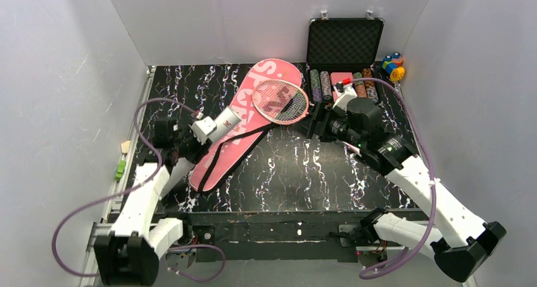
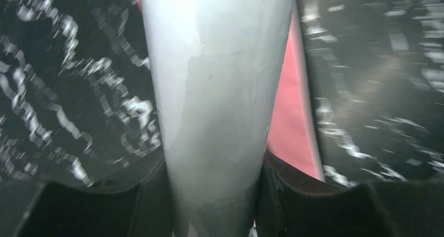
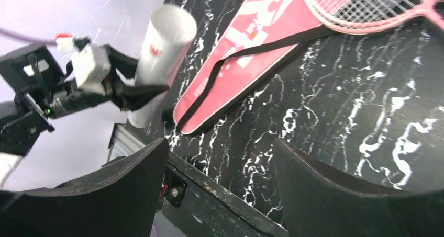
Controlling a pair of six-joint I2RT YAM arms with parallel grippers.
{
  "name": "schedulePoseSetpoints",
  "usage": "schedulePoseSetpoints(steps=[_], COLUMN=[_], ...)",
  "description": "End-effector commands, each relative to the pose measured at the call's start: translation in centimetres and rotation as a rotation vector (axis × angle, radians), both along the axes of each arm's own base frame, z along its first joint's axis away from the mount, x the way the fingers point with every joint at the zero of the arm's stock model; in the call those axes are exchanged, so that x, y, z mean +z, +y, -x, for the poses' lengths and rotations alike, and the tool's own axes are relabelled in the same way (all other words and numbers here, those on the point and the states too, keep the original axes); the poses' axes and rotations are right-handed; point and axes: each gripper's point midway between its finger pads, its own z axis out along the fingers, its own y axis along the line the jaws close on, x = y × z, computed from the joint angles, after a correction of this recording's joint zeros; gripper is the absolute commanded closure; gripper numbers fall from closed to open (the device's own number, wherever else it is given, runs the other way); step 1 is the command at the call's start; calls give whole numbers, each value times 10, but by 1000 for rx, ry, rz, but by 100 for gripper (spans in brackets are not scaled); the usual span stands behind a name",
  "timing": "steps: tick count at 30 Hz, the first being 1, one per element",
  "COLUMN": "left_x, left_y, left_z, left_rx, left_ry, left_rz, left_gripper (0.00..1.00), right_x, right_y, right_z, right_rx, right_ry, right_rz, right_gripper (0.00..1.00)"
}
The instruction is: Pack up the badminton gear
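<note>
My left gripper point(image 1: 206, 130) is shut on the white tube point(image 1: 223, 121) and holds it off the table beside the pink "SPORT" bag point(image 1: 244, 119). The tube fills the left wrist view point(image 2: 220, 90), and its open end shows in the right wrist view point(image 3: 162, 38). The bag lies diagonally with its black strap point(image 1: 229, 149) trailing over it. A pink-framed racket point(image 1: 280, 101) rests with its head on the bag's wide end. My right gripper point(image 1: 316, 127) is open and empty above the table, to the right of the racket head. No shuttlecocks are in view.
An open black case point(image 1: 345, 43) of poker chips stands at the back right, with small coloured toy blocks point(image 1: 393, 65) beside it. White walls close the table on three sides. A purple cable point(image 1: 158, 103) loops over the left arm.
</note>
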Motion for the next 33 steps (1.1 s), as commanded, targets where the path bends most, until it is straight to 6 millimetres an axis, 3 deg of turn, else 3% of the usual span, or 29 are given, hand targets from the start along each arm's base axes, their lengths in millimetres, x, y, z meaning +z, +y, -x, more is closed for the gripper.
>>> schedulePoseSetpoints(steps=[1, 6, 9, 16, 23, 27, 30, 33], left_x=[8, -28, -40, -70, -90, -98, -90, -65], left_y=[68, 97, 96, 103, 98, 93, 89, 85], left_z=[-75, -109, -125, -154, -162, -159, -158, -156], left_rx=[347, 486, 515, 587, 570, 546, 540, 539], left_ry=[-86, 32, 90, 205, 264, 290, 274, 231], left_rz=[-232, -355, -336, -366, -355, -347, -317, -276], left_gripper=[100, 100, 99, 83, 58, 38, 4, 2], right_x=[-15, -47, -61, -91, -102, -99, -98, -91], right_y=[-33, -46, -50, -67, -74, -78, -86, -93], right_z=[3, 11, 15, 20, 15, -1, -21, -47], right_rx=[-84, -134, -146, -189, -200, -217, -244, -267], right_ry=[17, 82, 116, 174, 206, 207, 216, 211], right_rz=[123, 141, 152, 255, 331, 369, 400, 429], right_gripper=[19, 17, 15, 14, 13, 12, 12, 12])
